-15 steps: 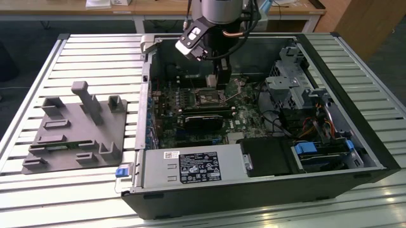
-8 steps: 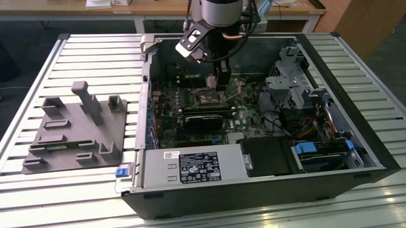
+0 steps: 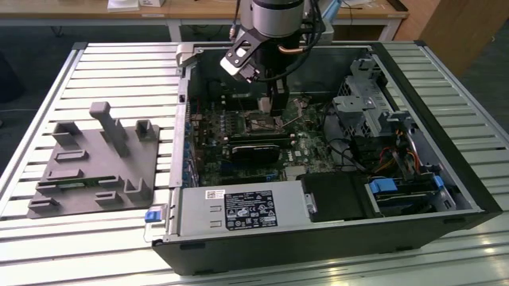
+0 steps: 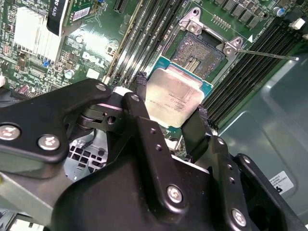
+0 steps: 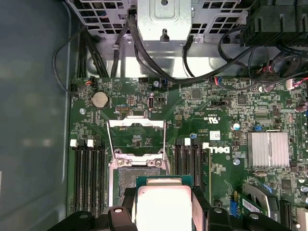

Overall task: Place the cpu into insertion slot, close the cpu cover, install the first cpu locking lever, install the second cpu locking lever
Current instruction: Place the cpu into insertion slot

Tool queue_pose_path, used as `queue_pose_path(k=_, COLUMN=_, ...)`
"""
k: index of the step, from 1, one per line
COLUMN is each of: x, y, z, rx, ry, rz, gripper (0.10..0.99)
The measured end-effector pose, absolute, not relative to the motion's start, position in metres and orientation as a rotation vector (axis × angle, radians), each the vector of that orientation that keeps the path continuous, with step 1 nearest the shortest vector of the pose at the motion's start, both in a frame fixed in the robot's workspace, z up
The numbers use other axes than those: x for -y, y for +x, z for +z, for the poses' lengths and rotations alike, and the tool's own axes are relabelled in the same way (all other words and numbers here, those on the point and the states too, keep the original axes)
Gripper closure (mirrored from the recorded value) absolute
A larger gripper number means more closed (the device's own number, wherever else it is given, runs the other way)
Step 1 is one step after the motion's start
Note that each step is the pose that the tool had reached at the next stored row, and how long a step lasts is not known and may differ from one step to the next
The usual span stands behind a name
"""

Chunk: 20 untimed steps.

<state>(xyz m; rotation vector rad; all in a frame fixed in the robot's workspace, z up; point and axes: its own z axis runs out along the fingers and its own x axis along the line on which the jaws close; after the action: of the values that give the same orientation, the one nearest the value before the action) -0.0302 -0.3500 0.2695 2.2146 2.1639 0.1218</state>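
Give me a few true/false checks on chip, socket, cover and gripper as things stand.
1. The gripper is shut on the chip. True.
2. The chip is seated in the socket. False: it is held clear of the socket, which lies bare.
3. The cover is closed over the socket. False: it is swung open, away from the socket.
4. A grey fixture lies to the exterior view's left of the computer case. True.

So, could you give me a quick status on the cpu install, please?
Hand shut on the cpu, not yet seated. Insertion slot open, cpu cover raised. Nothing across the slot.
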Motion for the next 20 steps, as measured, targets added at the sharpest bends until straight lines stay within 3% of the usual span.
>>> queue_pose_path(k=20, x=0.346, y=-0.030, z=0.255, rx=-2.166, ry=2.217, rz=0.125, gripper=0.545)
